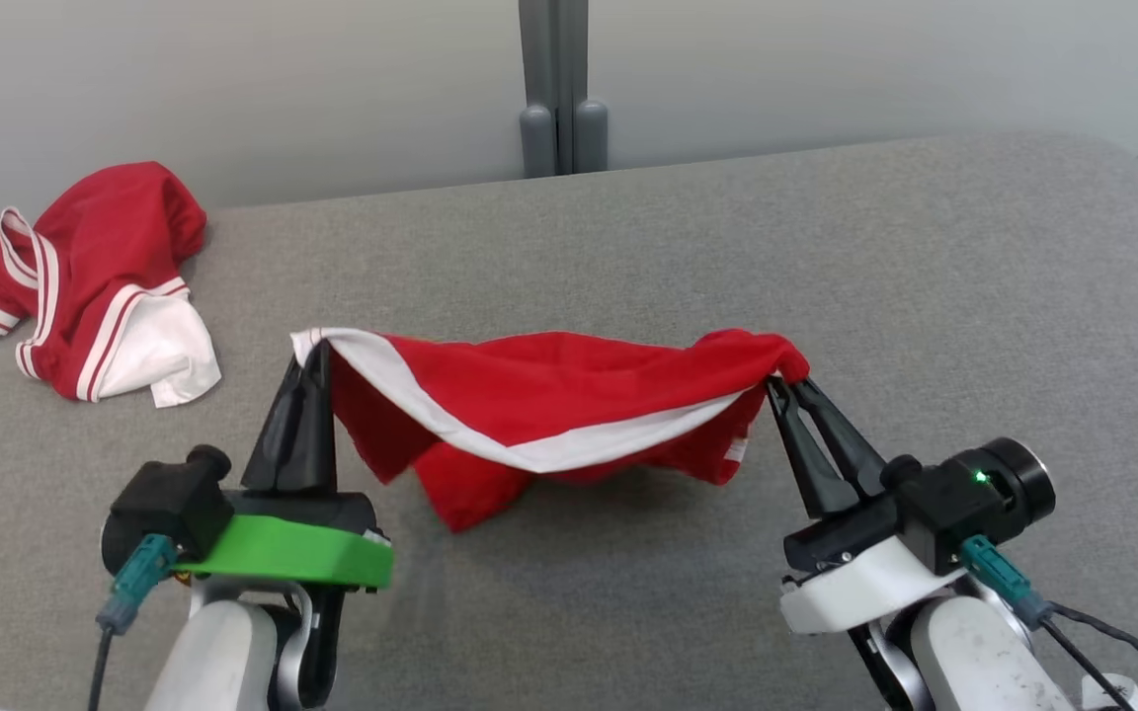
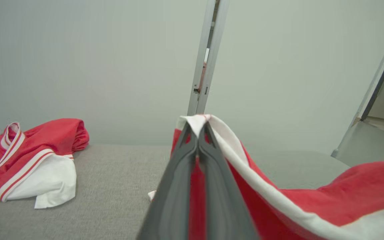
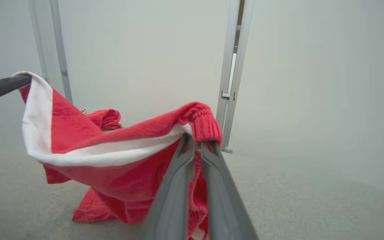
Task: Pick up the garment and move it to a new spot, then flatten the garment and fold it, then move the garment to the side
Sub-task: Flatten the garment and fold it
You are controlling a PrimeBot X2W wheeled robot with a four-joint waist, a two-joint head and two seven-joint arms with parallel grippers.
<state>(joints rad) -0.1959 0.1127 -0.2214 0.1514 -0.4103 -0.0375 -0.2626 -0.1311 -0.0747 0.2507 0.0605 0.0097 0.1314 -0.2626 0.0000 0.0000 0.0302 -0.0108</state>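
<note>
A red garment [image 1: 529, 395] with a white band hangs stretched between my two grippers above the grey table [image 1: 826, 257]; its lower folds droop toward the surface. My left gripper [image 1: 315, 348] is shut on the garment's white-edged left corner, seen close up in the left wrist view with the gripper [image 2: 197, 126] pinching white cloth on the garment [image 2: 345, 196]. My right gripper [image 1: 779, 380] is shut on the red ribbed right end; the right wrist view has that gripper [image 3: 197, 141] clamped under the ribbed cuff of the garment [image 3: 112, 146].
A second red and white garment [image 1: 85, 286] lies crumpled at the table's far left, also in the left wrist view [image 2: 28, 160]. A pale wall with a grey post [image 1: 554, 89] stands behind the table. The table's right half is bare grey cloth.
</note>
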